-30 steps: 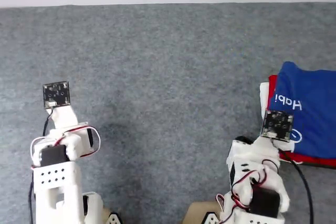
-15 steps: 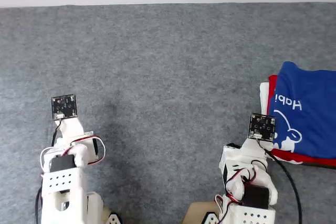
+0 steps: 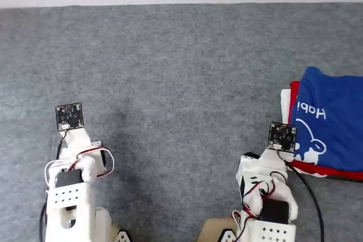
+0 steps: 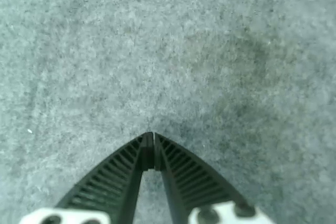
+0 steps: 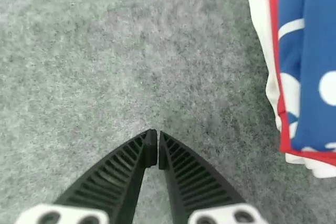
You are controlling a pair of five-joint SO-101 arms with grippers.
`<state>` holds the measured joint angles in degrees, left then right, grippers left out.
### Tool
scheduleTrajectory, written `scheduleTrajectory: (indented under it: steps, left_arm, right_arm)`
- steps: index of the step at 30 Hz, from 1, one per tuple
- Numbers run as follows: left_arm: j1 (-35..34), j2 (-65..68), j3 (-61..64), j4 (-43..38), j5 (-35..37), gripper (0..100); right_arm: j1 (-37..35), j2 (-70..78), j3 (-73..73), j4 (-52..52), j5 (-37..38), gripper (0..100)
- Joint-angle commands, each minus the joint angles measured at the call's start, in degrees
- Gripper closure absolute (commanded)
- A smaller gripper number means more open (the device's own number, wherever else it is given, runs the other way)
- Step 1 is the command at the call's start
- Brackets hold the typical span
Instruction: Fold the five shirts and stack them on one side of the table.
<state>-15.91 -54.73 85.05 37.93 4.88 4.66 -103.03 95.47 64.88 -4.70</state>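
Two tools: the left tool (image 4: 152,153) and the right tool (image 5: 157,150) each have their tips pressed together, with nothing held.
Left tool position: I see it above bare grey surface (image 3: 181,72), toward the near left corner.
Right tool position: above bare surface near the near edge, beside the shirt stack (image 3: 332,134) but not touching it.
Shirt stack: folded and lying at the right edge of the surface, running past my high view's frame.
Top layer: a blue shirt (image 3: 340,123) with white print.
Lower layers: a red shirt (image 3: 294,92) and a white shirt (image 3: 285,106) peek out on the side facing the surface's middle.
Left arm (image 3: 71,168): at the near edge, well apart from the stack.
Right arm (image 3: 266,191): at the near edge, close to the stack's near corner.
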Motion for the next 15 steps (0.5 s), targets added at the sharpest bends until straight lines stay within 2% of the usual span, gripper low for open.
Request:
scheduleTrajectory:
  steps: [1,9,15]
  left_arm:
    - [0.3,-0.7,1.1,-4.2,0.5,100]
    - [0.3,-0.7,1.3,-5.6,0.2,100]
    - [0.1,-0.6,1.5,-5.6,-1.1,100]
  right_arm:
    - [-0.3,-0.8,1.0,-0.4,0.5,99.0]
    - [-0.1,-0.8,1.0,7.0,0.4,99.0]
    - [-0.1,-0.8,1.0,7.3,0.4,99.0]
